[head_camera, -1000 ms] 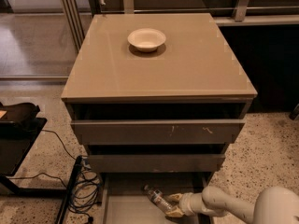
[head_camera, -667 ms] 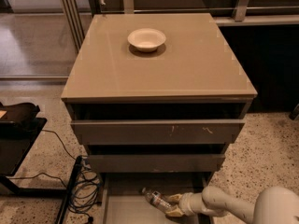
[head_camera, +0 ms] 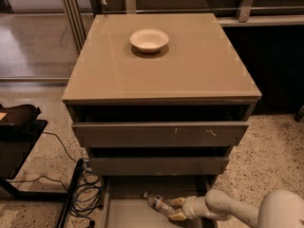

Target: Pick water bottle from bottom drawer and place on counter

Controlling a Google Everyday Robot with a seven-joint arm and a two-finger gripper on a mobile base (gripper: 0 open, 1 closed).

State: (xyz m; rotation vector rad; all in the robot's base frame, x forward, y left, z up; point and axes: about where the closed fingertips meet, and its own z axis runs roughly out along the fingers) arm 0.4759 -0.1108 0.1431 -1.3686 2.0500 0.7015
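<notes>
The water bottle (head_camera: pixel 157 203) lies on its side on the floor of the bottom drawer (head_camera: pixel 124 213), which is pulled out under the cabinet. Its cap end points up-left. My gripper (head_camera: pixel 176 208) reaches in from the right at the bottle's right end, low in the drawer and right against the bottle. The white arm (head_camera: pixel 223 208) runs off the lower right corner. The counter (head_camera: pixel 199 65) is the glossy taupe top of the cabinet, above the drawers.
A white bowl (head_camera: pixel 148 39) sits near the back of the counter. The two upper drawers (head_camera: pixel 159 134) stick out slightly above the bottom one. Black cables (head_camera: pixel 85 189) and a dark stand (head_camera: pixel 19 137) are on the terrazzo floor at the left.
</notes>
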